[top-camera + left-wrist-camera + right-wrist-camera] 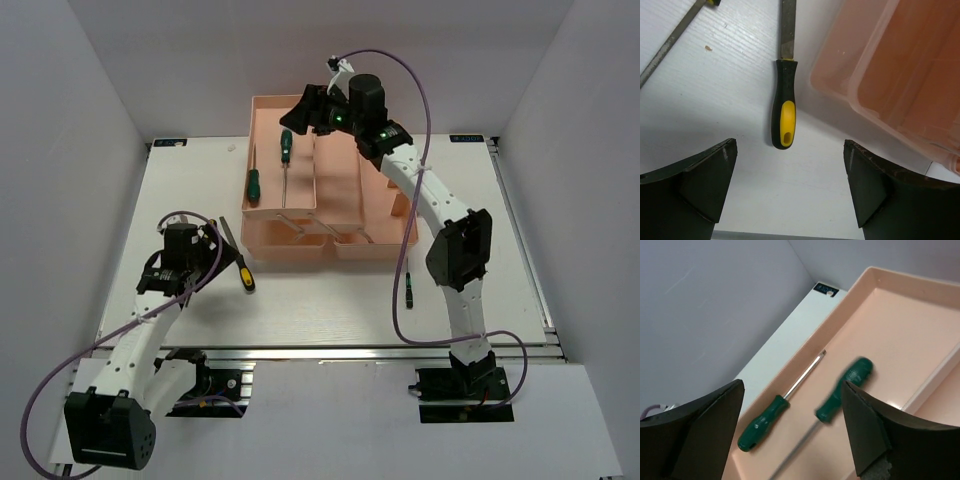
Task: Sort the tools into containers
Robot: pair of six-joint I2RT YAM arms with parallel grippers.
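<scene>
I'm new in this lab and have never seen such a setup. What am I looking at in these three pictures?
Two robot arms stand at the near edge of a table. The wide picture looks down from above; the other two come from wrist cameras. The left pincer is open over a yellow-and-black-handled tool lying on the table beside the pink toolbox. The right pincer is open above its tray, where one green-handled screwdriver lies beside a blurred second screwdriver. Nothing is held.

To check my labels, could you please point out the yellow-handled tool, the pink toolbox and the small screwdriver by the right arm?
yellow-handled tool (784, 107): left wrist view, handle.
pink toolbox (285, 252): top external view, near wall.
small screwdriver (408, 288): top external view, middle.
</scene>
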